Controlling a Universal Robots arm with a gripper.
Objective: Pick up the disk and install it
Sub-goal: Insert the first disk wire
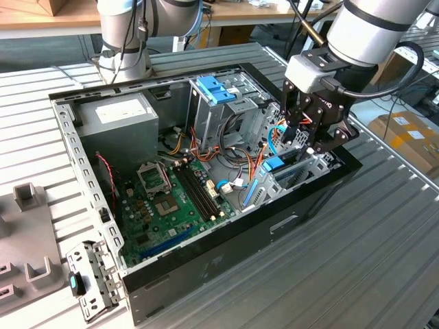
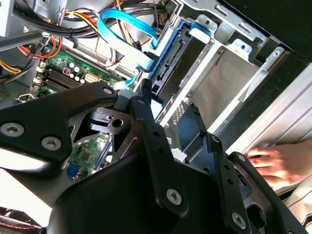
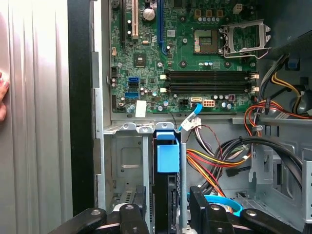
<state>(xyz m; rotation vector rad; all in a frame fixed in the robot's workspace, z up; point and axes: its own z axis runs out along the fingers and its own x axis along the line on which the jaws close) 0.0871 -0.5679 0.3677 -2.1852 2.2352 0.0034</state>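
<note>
The disk [image 3: 168, 161] stands on edge in a slot of the metal drive cage [image 3: 126, 161] at the front of the open computer case [image 1: 206, 267]. Its blue end tab faces the first wrist camera, with the dark body behind it. In the second wrist view the disk [image 2: 168, 68] shows its blue rail and its connector edge. In the exterior view its blue tab [image 1: 274, 165] sticks up from the cage. My gripper [image 1: 305, 147] hangs just over that cage. Its black fingers [image 3: 132, 214] straddle the disk with a gap on each side, so the gripper [image 3: 165, 217] is open.
The motherboard [image 1: 164, 199] covers part of the case floor. Orange, yellow and black wires [image 3: 219, 165] and a curved blue cable [image 2: 122, 22] lie beside the cage. A tall grey bay with a blue clip [image 1: 216, 89] stands behind it. A person's hand [image 2: 273, 163] rests outside the case.
</note>
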